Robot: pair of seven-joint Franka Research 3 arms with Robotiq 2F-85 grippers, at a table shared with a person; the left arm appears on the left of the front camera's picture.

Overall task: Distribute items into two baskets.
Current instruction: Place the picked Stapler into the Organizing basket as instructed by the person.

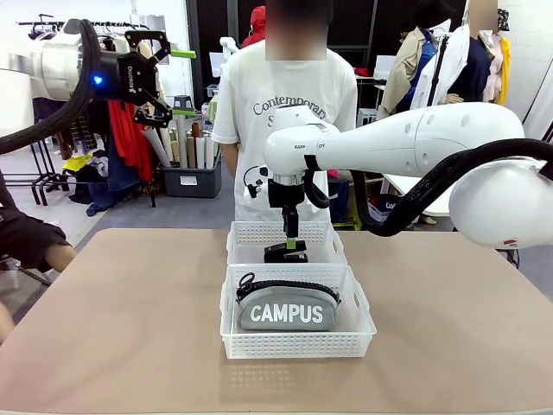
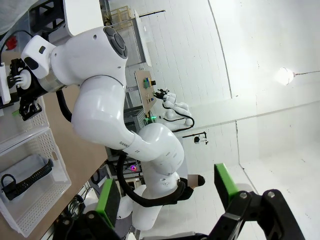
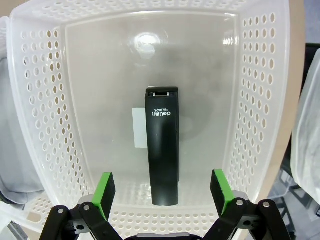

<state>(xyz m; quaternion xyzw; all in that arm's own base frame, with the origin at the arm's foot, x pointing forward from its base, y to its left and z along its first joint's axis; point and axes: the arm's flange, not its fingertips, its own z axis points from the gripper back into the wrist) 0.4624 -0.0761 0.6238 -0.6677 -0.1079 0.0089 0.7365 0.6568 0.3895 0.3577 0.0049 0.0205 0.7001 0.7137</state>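
Note:
The grey CAMPUS pouch (image 1: 288,307) lies in the near white basket (image 1: 298,347). Directly behind it stands the far basket (image 1: 249,232), with the small black stapler (image 1: 285,253) flat on its floor. My right gripper (image 1: 290,241) hangs straight down just above the stapler. In the right wrist view the stapler (image 3: 162,145) lies lengthwise between the open gripper's (image 3: 162,187) green pads (image 3: 105,187), which do not touch it, inside the perforated basket (image 3: 45,125). My left gripper (image 1: 177,84) is raised high at the left, open and holding nothing; its wrist view shows the gripper (image 2: 167,195) facing the right arm.
A person in a white T-shirt (image 1: 285,104) stands at the table's far side behind the baskets. Another person's dark shorts show beyond the left table edge. Bare brown tabletop (image 1: 121,328) spreads on both sides of the baskets.

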